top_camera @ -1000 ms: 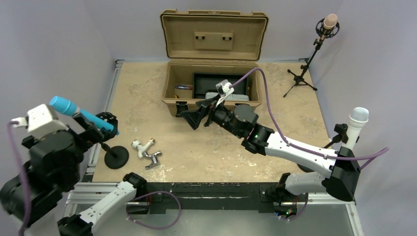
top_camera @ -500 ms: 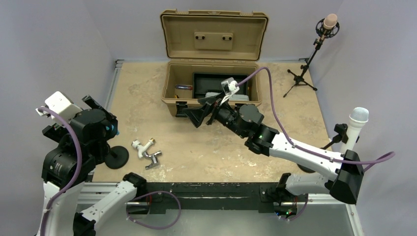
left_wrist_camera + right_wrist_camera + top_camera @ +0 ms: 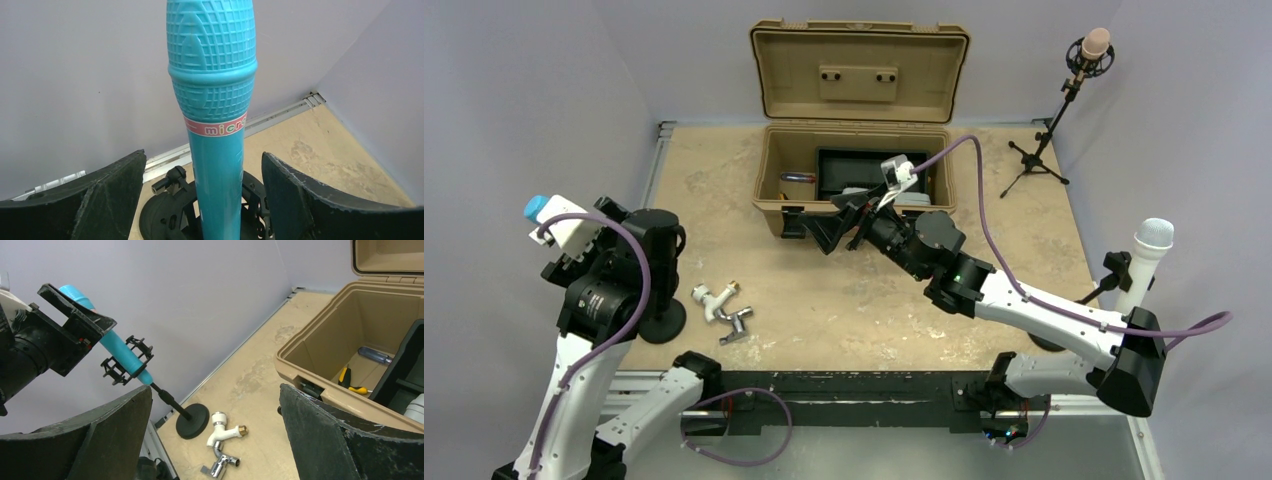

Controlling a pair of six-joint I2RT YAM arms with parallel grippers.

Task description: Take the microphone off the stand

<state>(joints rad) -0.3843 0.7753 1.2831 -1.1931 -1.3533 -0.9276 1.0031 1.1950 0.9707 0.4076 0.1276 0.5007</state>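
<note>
Your table (image 3: 844,310) is a mottled tan slab with a metal rim, closed in by pale lilac walls (image 3: 544,80). At its left edge the blue microphone (image 3: 212,100) sits tilted in the cradle of its black stand (image 3: 194,421). The left jaws are spread on either side of it, not touching. The right jaws gape wide above the table, in front of the open toolbox (image 3: 774,190). A tap (image 3: 721,305) lies near the stand's base.

Teal microphone (image 3: 212,90) (labelled "micro") sits tilted, clipped in black round-based stand (image 3: 193,421).
</note>
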